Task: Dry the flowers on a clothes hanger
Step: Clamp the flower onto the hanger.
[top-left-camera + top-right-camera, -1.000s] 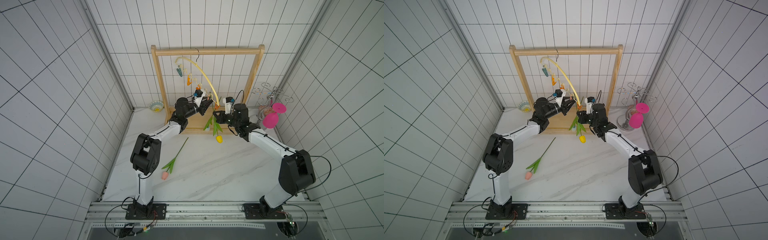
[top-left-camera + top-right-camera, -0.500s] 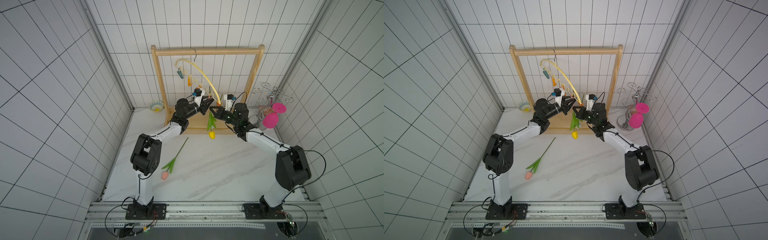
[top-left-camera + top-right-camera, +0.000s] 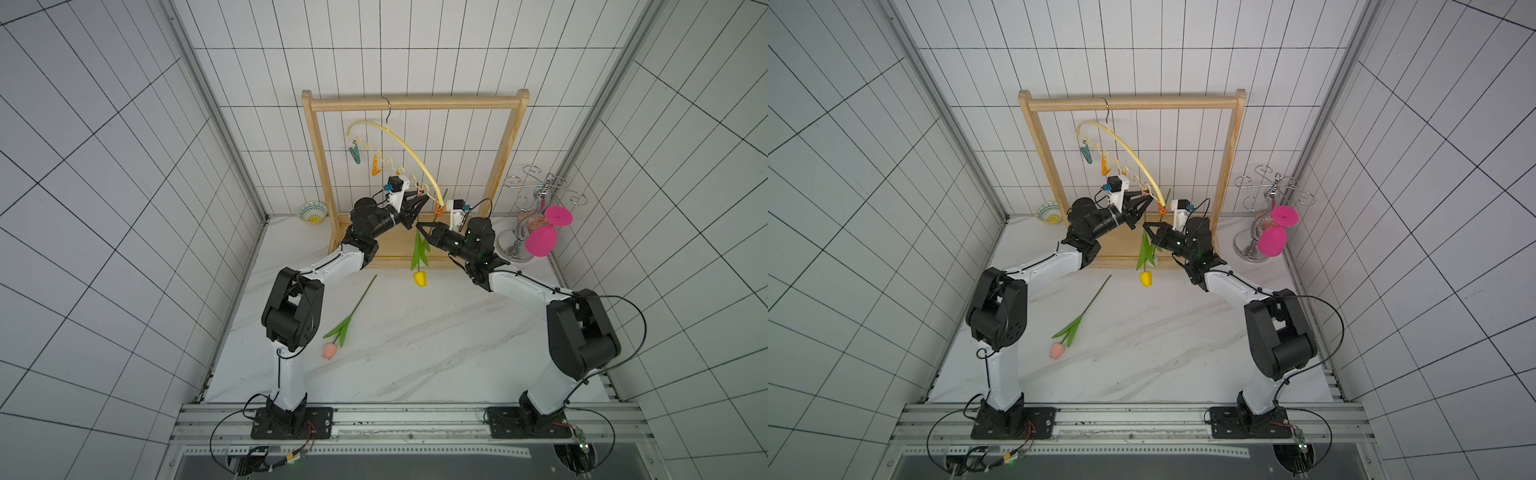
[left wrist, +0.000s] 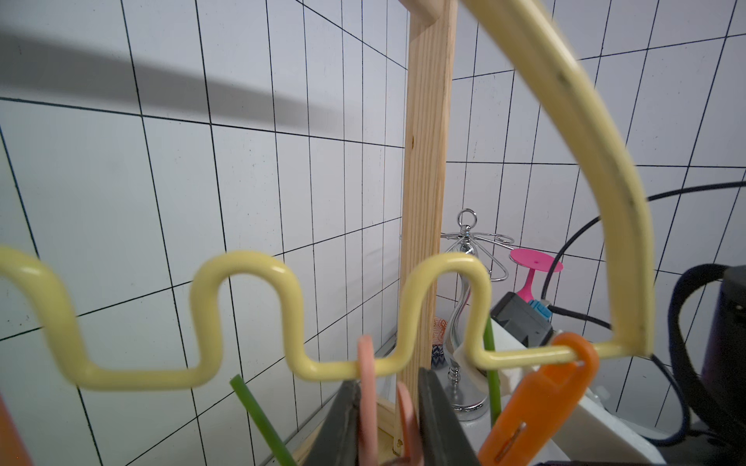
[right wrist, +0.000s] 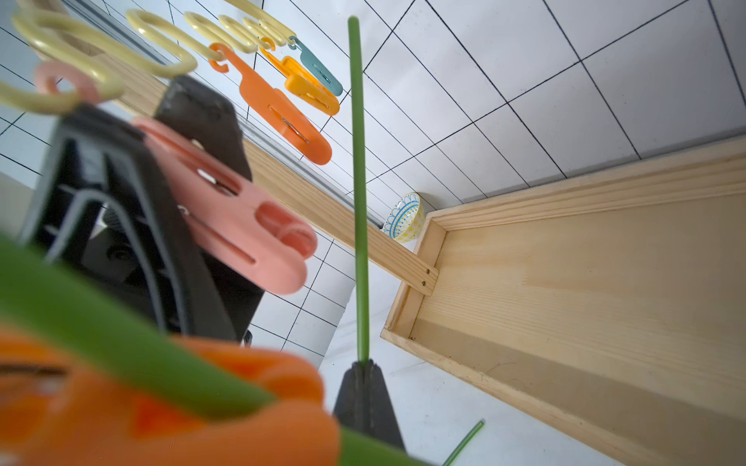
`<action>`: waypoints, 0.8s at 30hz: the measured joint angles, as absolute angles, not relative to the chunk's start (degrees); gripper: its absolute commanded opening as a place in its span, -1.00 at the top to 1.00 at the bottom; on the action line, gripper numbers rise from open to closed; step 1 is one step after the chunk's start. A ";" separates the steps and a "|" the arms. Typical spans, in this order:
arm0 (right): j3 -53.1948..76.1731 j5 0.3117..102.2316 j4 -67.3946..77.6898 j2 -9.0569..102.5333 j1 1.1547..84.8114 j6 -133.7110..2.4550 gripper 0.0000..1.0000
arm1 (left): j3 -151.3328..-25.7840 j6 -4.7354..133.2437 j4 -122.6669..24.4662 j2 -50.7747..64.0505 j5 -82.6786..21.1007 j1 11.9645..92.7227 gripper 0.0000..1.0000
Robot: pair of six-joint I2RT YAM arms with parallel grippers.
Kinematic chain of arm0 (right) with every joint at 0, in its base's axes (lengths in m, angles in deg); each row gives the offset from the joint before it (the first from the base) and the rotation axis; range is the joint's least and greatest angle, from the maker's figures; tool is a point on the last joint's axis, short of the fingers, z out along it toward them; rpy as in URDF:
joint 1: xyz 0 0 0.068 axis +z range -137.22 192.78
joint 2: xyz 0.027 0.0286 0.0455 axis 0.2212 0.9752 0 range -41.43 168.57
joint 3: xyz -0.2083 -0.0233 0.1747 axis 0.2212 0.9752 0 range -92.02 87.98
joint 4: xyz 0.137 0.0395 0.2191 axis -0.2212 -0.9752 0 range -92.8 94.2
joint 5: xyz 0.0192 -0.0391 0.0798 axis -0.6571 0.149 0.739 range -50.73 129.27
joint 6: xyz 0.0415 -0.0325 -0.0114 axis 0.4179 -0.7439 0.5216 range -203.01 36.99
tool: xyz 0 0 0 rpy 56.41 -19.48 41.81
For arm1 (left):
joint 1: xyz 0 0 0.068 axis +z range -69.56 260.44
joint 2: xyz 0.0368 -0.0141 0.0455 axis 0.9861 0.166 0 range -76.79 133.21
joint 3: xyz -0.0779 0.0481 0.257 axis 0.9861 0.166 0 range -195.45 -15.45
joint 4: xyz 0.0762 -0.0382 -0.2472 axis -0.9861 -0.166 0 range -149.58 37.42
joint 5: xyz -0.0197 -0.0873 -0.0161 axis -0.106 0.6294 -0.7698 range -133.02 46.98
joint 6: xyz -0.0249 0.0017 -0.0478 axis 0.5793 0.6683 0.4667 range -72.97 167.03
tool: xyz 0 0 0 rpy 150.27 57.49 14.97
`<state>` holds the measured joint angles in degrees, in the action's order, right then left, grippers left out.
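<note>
Left claw [image 4: 389, 387] nearly closed, squeezing pink clothespin [image 5: 234, 226] on clothes hanger [image 3: 409, 156]. Right claw [image 5: 365, 369] clamped tight on yellow tulip [image 3: 419, 278] stem, bloom hanging down. Pink tulip [image 3: 329, 351] lies on tabletop [image 3: 436, 353].

Right wrist view: nearest orange clothespin [image 5: 202, 423] and the stem [image 5: 121, 347] crossing it blurred, cut by frame edge; yellow tulip [image 5: 359, 201] shows stem only. Left wrist view: pink clothespin [image 4: 367, 387] partly cut off.
</note>
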<state>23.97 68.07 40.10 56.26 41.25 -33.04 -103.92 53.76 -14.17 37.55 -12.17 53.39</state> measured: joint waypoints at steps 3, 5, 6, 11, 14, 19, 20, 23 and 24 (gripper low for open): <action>24.71 67.68 42.57 56.15 41.25 -30.87 1.00 | -103.92 53.80 -13.80 37.60 -12.23 53.22 0.53; 25.63 67.19 44.01 55.67 41.25 -29.56 1.00 | -103.92 53.89 -13.78 37.60 -12.39 53.15 0.53; 26.11 67.06 44.86 55.41 41.25 -28.84 1.00 | -103.92 53.93 -13.75 37.60 -12.41 53.13 0.53; 26.40 67.00 48.60 55.32 41.25 -25.52 1.00 | -103.92 53.95 -13.67 37.62 -12.78 53.00 0.53; 26.42 67.00 50.43 55.32 41.25 -24.14 1.00 | -103.92 53.97 -13.43 37.62 -12.91 52.98 0.53; 26.46 67.00 52.29 55.32 41.25 -22.70 1.00 | -103.92 54.06 -12.57 37.62 -13.24 52.74 0.53; 26.46 67.00 52.53 55.32 41.25 -22.50 1.00 | -103.92 54.10 -12.49 37.62 -13.26 52.74 0.53; 26.46 67.06 53.08 55.37 41.25 -22.11 1.00 | -103.92 54.15 -12.27 37.62 -13.33 52.67 0.53; 26.46 67.09 53.28 55.43 41.27 -22.04 1.00 | -103.92 54.13 -12.29 37.62 -13.35 52.67 0.53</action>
